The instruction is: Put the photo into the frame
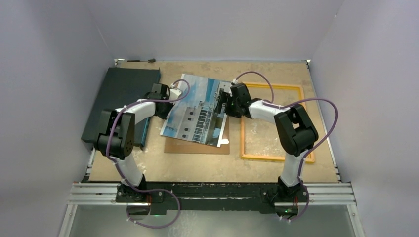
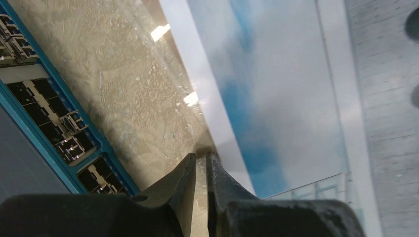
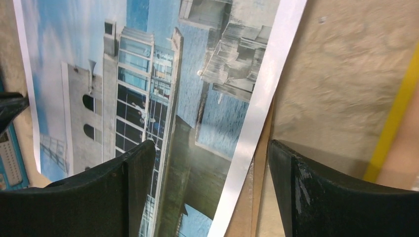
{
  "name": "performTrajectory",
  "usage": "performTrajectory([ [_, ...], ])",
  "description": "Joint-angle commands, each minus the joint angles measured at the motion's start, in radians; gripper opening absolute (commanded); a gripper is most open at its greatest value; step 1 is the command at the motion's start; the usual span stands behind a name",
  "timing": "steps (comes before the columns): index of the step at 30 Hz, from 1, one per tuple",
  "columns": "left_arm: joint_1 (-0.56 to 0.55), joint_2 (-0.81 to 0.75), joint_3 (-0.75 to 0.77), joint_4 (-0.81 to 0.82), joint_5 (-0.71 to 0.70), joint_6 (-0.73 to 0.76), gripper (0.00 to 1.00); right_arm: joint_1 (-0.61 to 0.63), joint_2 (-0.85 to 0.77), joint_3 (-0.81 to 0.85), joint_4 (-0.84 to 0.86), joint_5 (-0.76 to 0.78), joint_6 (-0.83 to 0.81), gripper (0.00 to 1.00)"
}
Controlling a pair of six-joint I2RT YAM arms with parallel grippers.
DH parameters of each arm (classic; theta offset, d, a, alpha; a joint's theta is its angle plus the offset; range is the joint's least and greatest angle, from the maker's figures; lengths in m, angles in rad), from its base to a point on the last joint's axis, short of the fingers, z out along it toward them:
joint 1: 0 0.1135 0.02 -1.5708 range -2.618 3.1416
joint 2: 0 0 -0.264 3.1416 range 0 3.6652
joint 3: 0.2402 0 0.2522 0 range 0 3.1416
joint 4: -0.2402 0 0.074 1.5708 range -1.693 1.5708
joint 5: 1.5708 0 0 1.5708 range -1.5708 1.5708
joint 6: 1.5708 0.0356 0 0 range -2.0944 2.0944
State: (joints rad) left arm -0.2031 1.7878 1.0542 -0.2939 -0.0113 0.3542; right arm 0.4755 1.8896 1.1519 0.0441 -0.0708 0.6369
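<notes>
The photo (image 1: pixel 197 111), a glossy print of blue sky and a pale building, lies askew in the middle of the table and partly covers a brown backing board (image 1: pixel 197 147). The frame (image 1: pixel 267 157), thin and yellow-orange, lies flat to its right. My left gripper (image 1: pixel 173 94) is at the photo's left edge. In the left wrist view this gripper (image 2: pixel 201 155) is open by a narrow slit with bare table showing through, right beside the photo's (image 2: pixel 276 89) white border. My right gripper (image 3: pixel 210 148) stands wide open astride the photo's (image 3: pixel 148 74) right edge; the frame's yellow bar (image 3: pixel 395 113) lies further right.
A dark flat slab (image 1: pixel 123 94) with a blue-edged side (image 2: pixel 49 113) lies at the left, close to the left arm. The backing board's edge (image 3: pixel 257 197) shows under the photo's right border. Grey walls enclose the table on three sides.
</notes>
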Motion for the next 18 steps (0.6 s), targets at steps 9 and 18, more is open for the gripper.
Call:
performTrajectory([
  [9,0.003,0.039,-0.052,-0.060,0.062,-0.037,0.11,-0.009,-0.123,-0.184,-0.009,-0.079,0.023,0.88],
  [18,0.002,0.026,-0.068,-0.070,0.124,-0.083,0.09,0.007,-0.123,-0.247,0.040,-0.213,0.076,0.90],
])
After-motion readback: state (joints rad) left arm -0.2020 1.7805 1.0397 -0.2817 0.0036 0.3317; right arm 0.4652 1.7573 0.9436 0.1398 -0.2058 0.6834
